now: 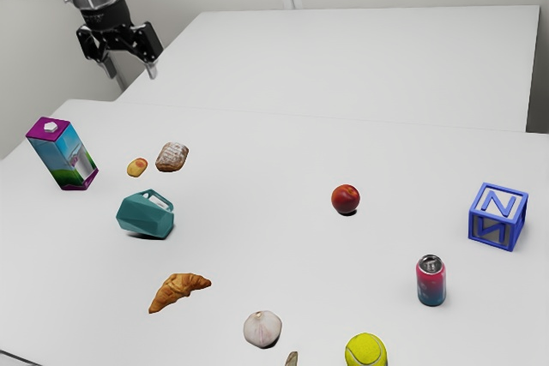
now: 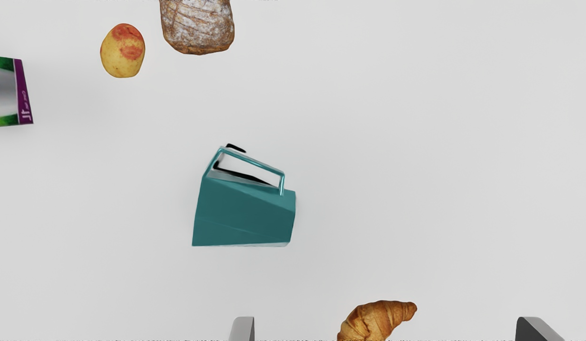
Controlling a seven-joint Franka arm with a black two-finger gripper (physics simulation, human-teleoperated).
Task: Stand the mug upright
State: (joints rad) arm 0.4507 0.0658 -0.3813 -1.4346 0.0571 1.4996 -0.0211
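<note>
Three containers are on a white worktop (image 1: pixel 257 152): a teal mug (image 1: pixel 144 217), a purple-topped carton (image 1: pixel 62 156) and a pink and blue can (image 1: pixel 431 285). The carton stands upright with a white cap on top, and the can stands upright too; what either contains cannot be told. The inside of the mug is hidden as well. The mug lies on its side, its faceted body tapering toward one end, its angular open handle on the side facing a sugar-dusted loaf (image 1: pixel 171 157). It is toward the exterior view's left, between that loaf and a croissant (image 1: pixel 178 291), with the carton near. The end effector (image 1: pixel 131 72) is raised above the worktop, well apart from the mug, its two fingers spread wide. Counted out, there is one mug, one carton, one can, one loaf and one croissant; also one yellow and red fruit (image 1: pixel 137 167) just beside the loaf, one round dark red fruit (image 1: pixel 346 199), one garlic bulb (image 1: pixel 262 329), one yellow-green tennis ball (image 1: pixel 366 351), one blue-edged letter block (image 1: pixel 497 227), and one brownish object (image 1: pixel 292 359), mostly cut off at the exterior view's bottom edge.
</note>
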